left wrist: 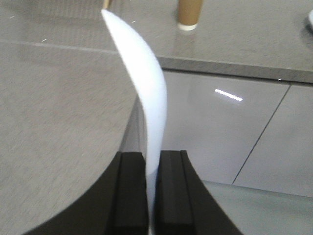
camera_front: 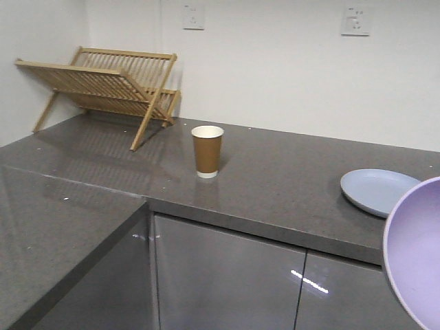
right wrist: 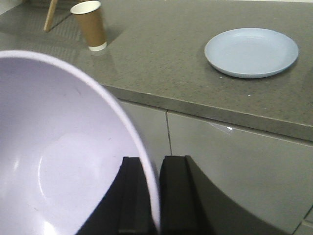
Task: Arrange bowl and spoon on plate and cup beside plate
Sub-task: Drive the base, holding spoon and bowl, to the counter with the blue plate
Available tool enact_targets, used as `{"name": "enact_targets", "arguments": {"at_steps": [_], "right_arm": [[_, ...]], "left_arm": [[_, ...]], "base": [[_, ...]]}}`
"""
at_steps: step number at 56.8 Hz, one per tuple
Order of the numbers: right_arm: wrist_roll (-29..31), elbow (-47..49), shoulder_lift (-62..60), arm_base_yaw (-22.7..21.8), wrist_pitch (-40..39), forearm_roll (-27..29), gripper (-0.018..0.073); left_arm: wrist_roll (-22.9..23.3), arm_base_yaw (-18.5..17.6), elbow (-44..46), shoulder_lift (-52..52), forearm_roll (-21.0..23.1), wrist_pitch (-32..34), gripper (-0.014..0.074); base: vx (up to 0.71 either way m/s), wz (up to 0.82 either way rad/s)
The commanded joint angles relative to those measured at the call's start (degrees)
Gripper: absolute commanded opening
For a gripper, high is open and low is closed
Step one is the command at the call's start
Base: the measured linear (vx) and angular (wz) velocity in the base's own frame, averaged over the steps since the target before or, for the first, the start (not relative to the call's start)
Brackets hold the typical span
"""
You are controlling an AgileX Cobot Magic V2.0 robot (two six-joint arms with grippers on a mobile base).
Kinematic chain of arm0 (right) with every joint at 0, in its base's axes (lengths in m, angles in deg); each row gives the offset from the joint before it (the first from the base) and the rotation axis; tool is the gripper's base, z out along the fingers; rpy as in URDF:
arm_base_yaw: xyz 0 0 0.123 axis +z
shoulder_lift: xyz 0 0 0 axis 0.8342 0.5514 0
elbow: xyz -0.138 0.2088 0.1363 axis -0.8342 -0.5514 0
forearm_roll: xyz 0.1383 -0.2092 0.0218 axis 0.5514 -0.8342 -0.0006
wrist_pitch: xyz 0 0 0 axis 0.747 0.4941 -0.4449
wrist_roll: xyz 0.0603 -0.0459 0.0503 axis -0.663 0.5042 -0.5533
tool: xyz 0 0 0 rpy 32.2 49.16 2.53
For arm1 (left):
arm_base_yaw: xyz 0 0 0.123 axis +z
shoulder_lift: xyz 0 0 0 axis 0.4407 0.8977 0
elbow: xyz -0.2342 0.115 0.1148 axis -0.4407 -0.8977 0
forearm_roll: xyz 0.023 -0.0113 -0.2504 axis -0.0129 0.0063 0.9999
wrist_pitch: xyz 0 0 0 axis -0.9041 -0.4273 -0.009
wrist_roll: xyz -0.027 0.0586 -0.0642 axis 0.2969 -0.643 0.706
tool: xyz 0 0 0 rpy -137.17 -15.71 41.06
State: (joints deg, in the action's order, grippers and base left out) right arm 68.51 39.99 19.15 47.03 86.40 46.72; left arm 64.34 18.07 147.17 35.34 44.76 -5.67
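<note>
You were mid-carry. R gripper (right wrist: pixel 151 196) was clamped on the bowl (right wrist: pixel 58 156) rim, lower left; L gripper (left wrist: pixel 152 196) pinched the spoon (left wrist: pixel 146 88), centre frame. Plate (right wrist: pixel 251 51) sat bare upper right on the counter (right wrist: pixel 161 63), cup (right wrist: pixel 92 24) upper left. Next, prob.: bring bowl over plate, level it, lower gently.

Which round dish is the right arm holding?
The lilac plastic bowl, rim pinched in the right jaws; the wider pale blue plate lies free on the grey counter.
</note>
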Motion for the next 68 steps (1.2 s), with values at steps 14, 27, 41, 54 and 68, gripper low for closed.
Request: {"name": "enact_targets", "arguments": {"at_steps": [14,27,41,54,68], "right_arm": [[0.0,1.6,0.0,-0.3,-4.9,1.0,-0.0008],[0.0,1.6,0.0,-0.3,-4.9,1.0,-0.0008],[0.0,1.6,0.0,-0.3,-4.7,1.0,-0.0008],[0.0,1.6,0.0,-0.3,-4.7,1.0,-0.0008],[0.0,1.6,0.0,-0.3,-4.6,1.0,-0.0008]], "left_arm": [[0.0,-0.3,1.6,-0.3,0.8,3.9,-0.0006],[0.0,-0.3,1.6,-0.3,0.8,3.9,-0.0006],[0.0,-0.3,1.6,-0.3,0.8,3.9,-0.0006],[0.0,-0.3,1.6,-0.3,0.8,3.9,-0.0006],[0.0,-0.3,1.6,-0.3,0.8,3.9,-0.0006]], "base": [[0.25,-0.43],[0.30,-0.28],[0.34,-0.22],[0.35,-0.15],[0.33,-0.17]]}}
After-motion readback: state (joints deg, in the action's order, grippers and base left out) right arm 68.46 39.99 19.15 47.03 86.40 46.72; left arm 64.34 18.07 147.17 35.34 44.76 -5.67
